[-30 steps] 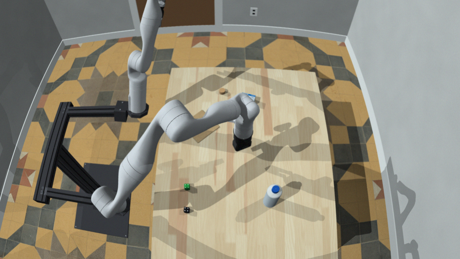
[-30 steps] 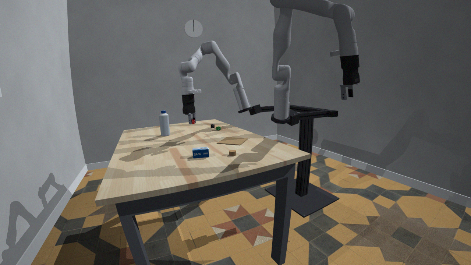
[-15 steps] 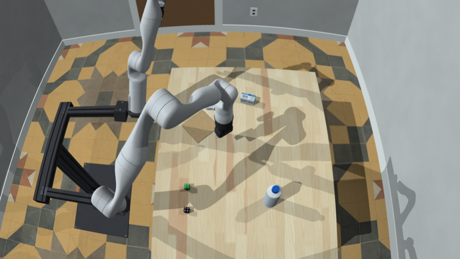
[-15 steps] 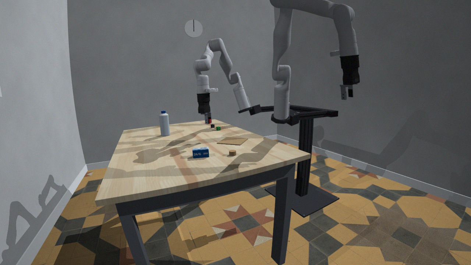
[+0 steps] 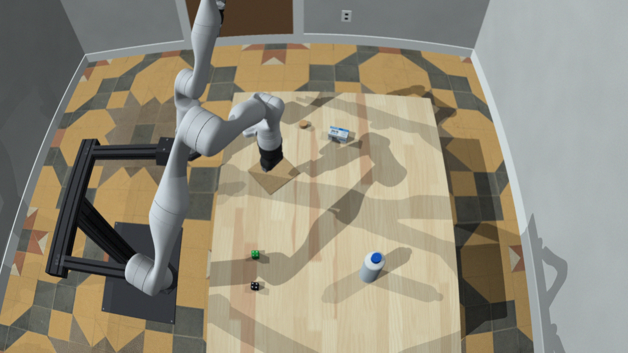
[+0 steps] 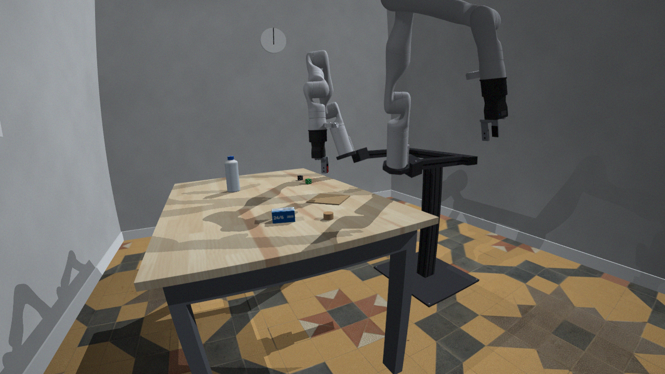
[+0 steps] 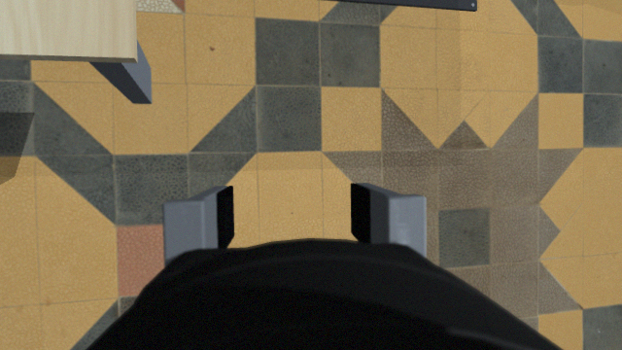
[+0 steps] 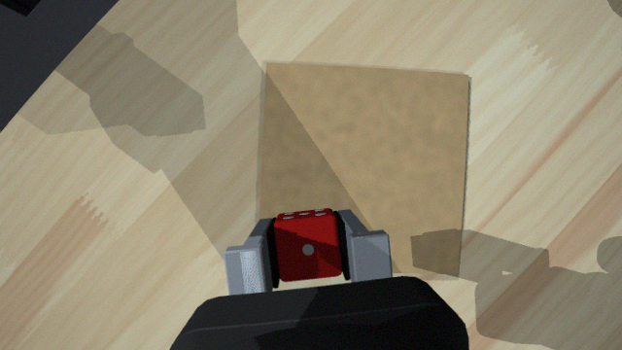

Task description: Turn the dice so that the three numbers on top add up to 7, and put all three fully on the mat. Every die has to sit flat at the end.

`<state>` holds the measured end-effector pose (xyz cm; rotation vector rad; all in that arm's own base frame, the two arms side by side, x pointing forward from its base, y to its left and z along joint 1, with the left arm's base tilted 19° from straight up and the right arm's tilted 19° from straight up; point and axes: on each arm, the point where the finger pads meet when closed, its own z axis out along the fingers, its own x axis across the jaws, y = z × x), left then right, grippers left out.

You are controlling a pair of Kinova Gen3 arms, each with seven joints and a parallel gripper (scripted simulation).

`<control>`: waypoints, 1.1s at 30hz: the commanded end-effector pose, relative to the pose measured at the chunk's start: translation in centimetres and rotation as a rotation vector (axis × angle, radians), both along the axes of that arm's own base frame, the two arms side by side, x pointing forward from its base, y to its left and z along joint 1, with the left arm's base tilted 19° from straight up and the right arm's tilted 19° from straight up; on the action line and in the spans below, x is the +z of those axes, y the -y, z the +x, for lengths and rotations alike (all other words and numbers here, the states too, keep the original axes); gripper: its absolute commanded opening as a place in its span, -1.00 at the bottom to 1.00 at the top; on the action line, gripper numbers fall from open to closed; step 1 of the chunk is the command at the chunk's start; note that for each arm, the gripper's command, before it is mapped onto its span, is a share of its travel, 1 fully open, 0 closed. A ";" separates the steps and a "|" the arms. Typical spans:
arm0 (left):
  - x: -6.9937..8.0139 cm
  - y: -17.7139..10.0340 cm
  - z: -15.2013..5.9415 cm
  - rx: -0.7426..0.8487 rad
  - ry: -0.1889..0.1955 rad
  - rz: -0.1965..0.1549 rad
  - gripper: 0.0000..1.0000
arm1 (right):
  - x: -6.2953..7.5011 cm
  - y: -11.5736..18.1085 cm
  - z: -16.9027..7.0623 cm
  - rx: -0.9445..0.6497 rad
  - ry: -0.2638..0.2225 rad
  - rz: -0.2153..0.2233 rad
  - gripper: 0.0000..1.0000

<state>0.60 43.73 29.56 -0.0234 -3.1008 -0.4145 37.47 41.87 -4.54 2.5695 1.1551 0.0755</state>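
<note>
The black die (image 5: 254, 286) (image 6: 300, 177) and green die (image 5: 255, 254) (image 6: 308, 181) appear too small in the exterior view for their pips to be counted with certainty. From overhead, the right gripper's black housing (image 5: 271, 158) hides part of the tan mat (image 5: 272, 182) (and the red die altogether), while the left gripper (image 5: 219, 21) is partly hidden behind its own arm (image 5: 204, 48).

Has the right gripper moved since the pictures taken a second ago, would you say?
Yes. In the top view, the right gripper has shifted toward the mat, from beside it to over it.
</note>
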 end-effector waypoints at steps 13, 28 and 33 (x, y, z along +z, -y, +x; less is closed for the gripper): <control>0.1 0.0 0.0 0.000 0.000 0.002 1.00 | -0.5 -0.9 -1.9 0.043 -0.009 -0.006 -0.02; 0.1 0.0 0.0 0.000 0.000 0.002 1.00 | -1.1 -0.7 -1.8 0.043 -0.009 -0.007 -0.02; 0.1 0.0 0.0 0.000 0.000 0.002 1.00 | -2.6 -0.3 -1.5 0.043 -0.009 -0.007 -0.02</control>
